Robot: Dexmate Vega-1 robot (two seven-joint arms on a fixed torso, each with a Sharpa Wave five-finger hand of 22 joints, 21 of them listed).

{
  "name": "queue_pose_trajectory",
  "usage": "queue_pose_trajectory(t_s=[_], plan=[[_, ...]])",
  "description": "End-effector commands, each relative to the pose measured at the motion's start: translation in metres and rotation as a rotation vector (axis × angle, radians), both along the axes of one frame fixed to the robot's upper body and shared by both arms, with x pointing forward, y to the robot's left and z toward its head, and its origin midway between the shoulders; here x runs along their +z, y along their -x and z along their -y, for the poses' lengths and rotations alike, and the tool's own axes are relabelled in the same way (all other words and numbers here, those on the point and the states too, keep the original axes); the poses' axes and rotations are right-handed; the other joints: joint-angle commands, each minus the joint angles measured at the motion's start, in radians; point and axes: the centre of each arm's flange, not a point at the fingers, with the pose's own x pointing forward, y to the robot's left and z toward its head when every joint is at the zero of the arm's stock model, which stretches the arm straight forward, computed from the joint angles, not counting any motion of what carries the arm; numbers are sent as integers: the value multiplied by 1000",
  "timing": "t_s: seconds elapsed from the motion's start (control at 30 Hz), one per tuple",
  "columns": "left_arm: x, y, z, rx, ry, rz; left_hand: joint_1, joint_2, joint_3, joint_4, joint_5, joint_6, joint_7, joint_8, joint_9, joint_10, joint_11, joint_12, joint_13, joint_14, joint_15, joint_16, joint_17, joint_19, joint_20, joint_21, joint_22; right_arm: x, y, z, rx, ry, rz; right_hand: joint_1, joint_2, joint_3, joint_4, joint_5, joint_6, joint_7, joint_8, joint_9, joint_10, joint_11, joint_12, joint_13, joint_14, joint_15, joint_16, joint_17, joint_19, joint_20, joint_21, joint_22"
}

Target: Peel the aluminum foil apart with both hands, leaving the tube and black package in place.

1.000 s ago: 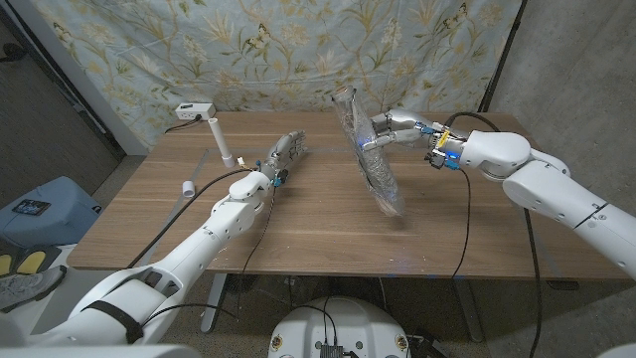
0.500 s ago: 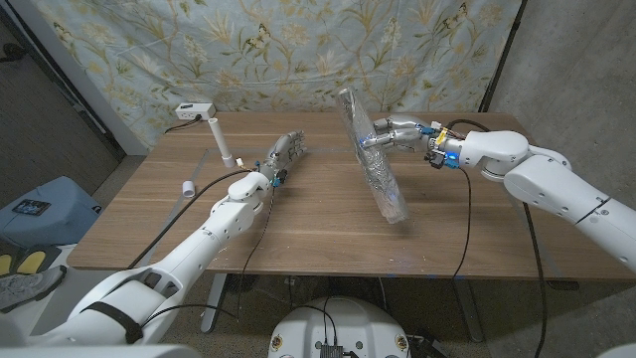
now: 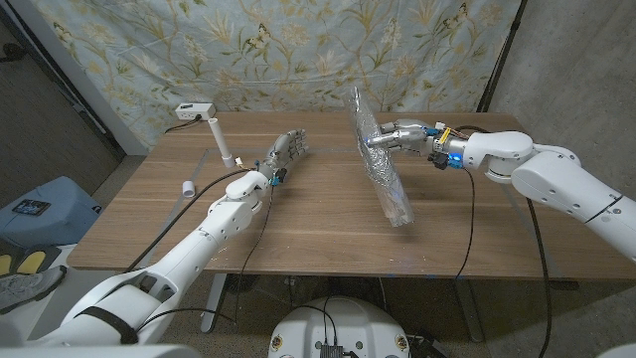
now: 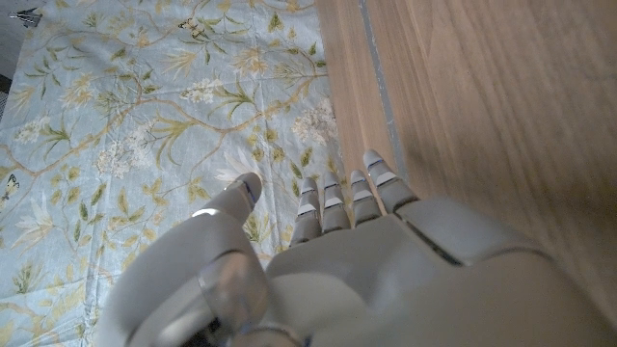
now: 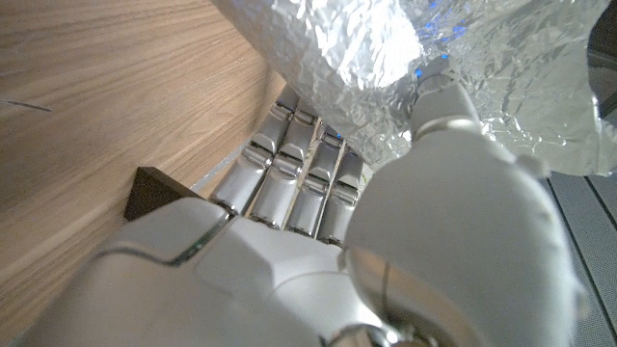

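Behind the wooden worktop (image 3: 298, 214) a pale blue cloth (image 3: 298, 50) printed with leaves and butterflies is being hung as a backdrop, and a small white box (image 3: 193, 110) is being kept at the far left corner of the worktop.

The aluminum foil (image 3: 382, 169) is being held up by the right hand (image 3: 390, 137) over the right half of the worktop. It is being carried as a long, crinkled sheet standing on edge, tilted, with its upper end toward the backdrop and its lower end reaching down to the wood nearer the robot. The foil is being gripped in its upper part, with the fingers (image 5: 289, 173) closed against one face and the thumb (image 5: 439, 101) pressed on the other, as is seen in the right wrist view, where crumpled foil (image 5: 366, 58) is bulging over the hand (image 5: 318, 222). In that same view a small dark block (image 5: 154, 193) is being seen beside the fingers; what it is cannot be told.

The left hand (image 3: 284, 151) is being held well apart from the foil, over the far left-centre of the worktop, fingers straight and slightly spread, with nothing in it. In the left wrist view that hand (image 4: 328, 241) is being shown pointing toward the patterned cloth.

A white tube (image 3: 221, 139) is being left standing near the far left edge, and a short white cylinder (image 3: 188, 186) is lying nearer the left edge.
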Motion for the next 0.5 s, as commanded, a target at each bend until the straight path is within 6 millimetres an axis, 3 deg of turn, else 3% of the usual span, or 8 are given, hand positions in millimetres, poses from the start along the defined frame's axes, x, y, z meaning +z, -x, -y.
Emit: queue_pose_trajectory(t_s=[0.03,0.5], plan=[[6,15,4,-47,-8,2,15,-10,2,-19,9,3,3,5,2,7,1,5,4,11,4,1,0,9,3,-2,1,-3,-1,10,-99,-37,-79,185,184,-1,-2,0,7,6,-2,2,28,-9,7,11,30,-113,-4,6,15,-15,10,4],[8,40,9,-59,-97,-46,46,-62,-19,-101,19,-2,18,4,0,28,17,11,5,68,21,14,0,43,24,3,0,-7,-3,16,-210,-16,-154,182,186,-7,1,2,17,15,-6,3,36,3,14,12,48,-109,-10,8,23,-10,18,5]])
